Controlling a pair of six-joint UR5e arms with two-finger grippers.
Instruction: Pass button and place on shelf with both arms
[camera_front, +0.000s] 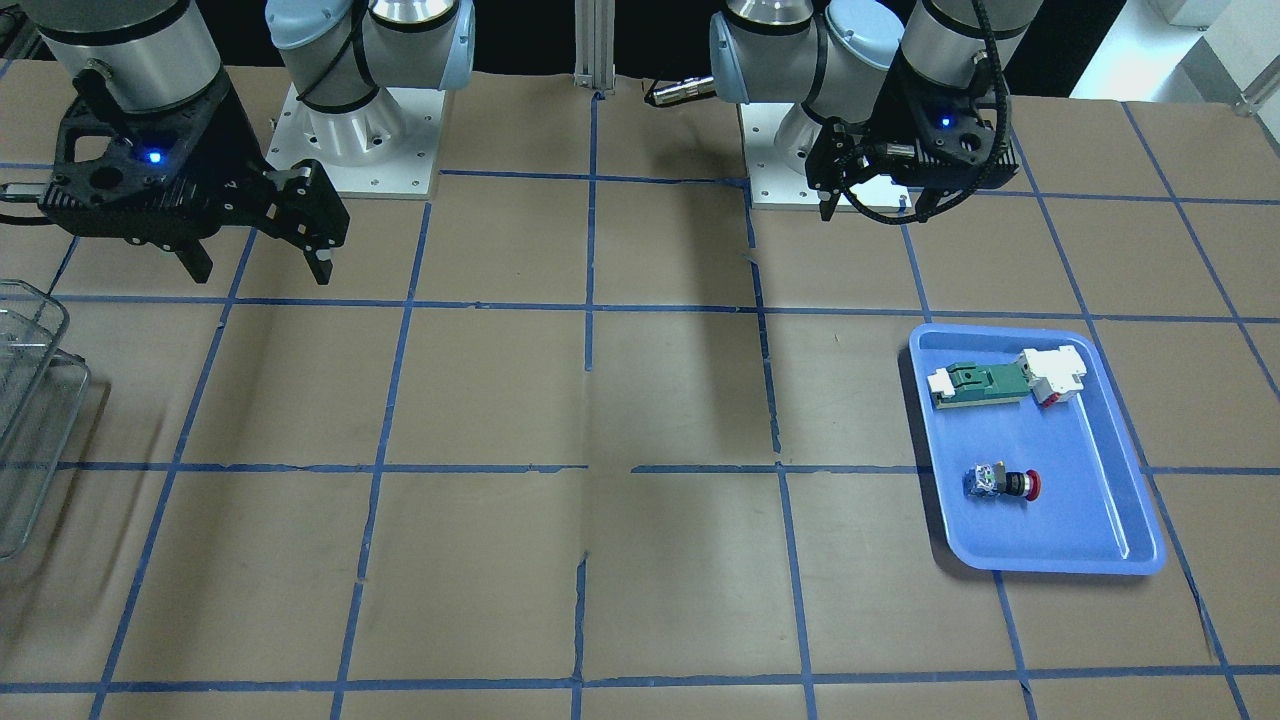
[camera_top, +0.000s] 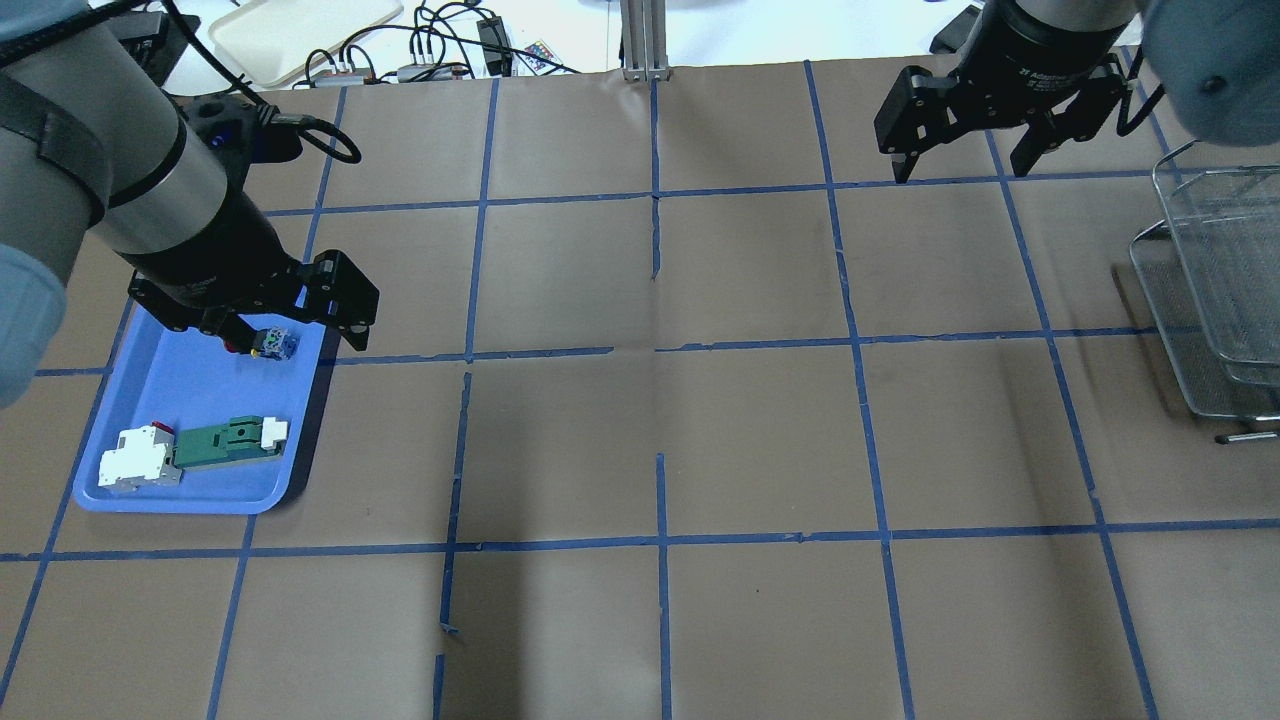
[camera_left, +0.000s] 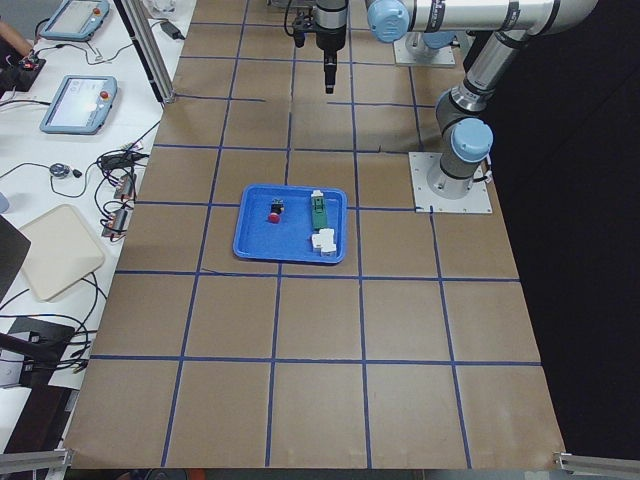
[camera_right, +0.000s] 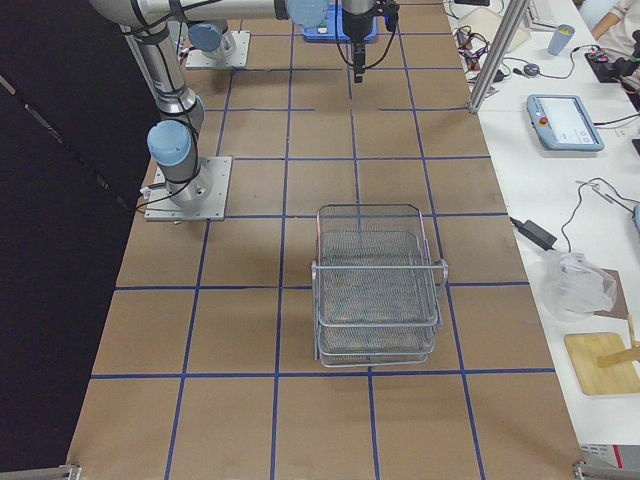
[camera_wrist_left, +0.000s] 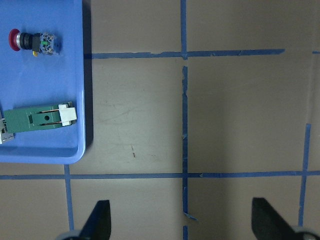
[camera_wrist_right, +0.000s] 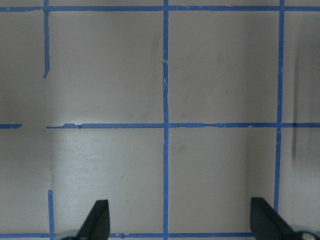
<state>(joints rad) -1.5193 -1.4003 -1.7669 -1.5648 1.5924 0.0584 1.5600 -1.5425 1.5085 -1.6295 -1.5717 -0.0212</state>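
Observation:
The button (camera_front: 1003, 483), with a red cap and black collar, lies on its side in the blue tray (camera_front: 1085, 500). It also shows in the overhead view (camera_top: 268, 343) and at the top left of the left wrist view (camera_wrist_left: 32, 41). My left gripper (camera_front: 872, 207) hangs open and empty, high above the table by the tray's edge (camera_wrist_left: 182, 220). My right gripper (camera_front: 258, 262) is open and empty over bare table (camera_wrist_right: 180, 222). The wire shelf (camera_top: 1215, 280) stands at the table's end on my right (camera_right: 375, 285).
A green-and-white flat component (camera_front: 975, 385) and a white block with a red bit (camera_front: 1052, 372) lie in the tray's half nearer the robot. An aluminium post (camera_top: 645, 40) stands at the table's far edge. Cables and a cream tray (camera_top: 300, 30) lie beyond it.

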